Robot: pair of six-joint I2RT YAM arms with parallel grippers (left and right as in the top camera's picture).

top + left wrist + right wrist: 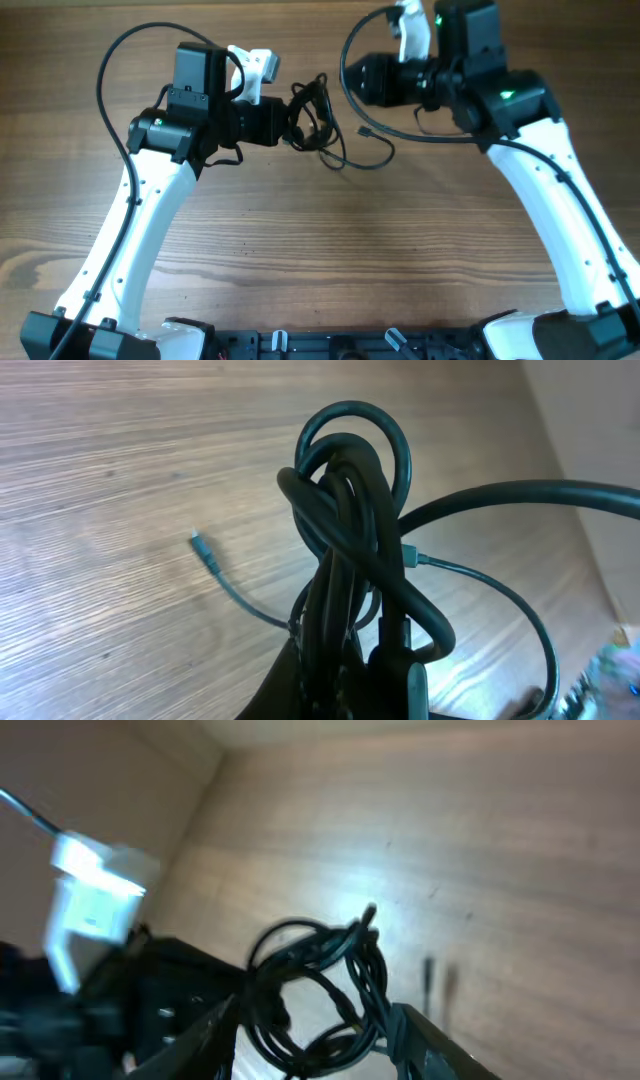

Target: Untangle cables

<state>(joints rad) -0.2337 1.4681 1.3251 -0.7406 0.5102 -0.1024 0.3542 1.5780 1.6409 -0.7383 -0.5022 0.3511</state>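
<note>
Your left gripper [290, 122] clamps the cables [315, 112] as an anchor near the worktop's [320, 250] far edge. Your right gripper [315, 1025] faces them, half open.

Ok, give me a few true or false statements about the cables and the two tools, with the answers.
The left tool is shut on the cable bundle. True.
The bundle is white. False: it is black.
A loose plug end hangs over the table. True.
The bundle sits in a tray. False: it is held over the wooden table.
The right tool has its jaws apart. True.
</note>
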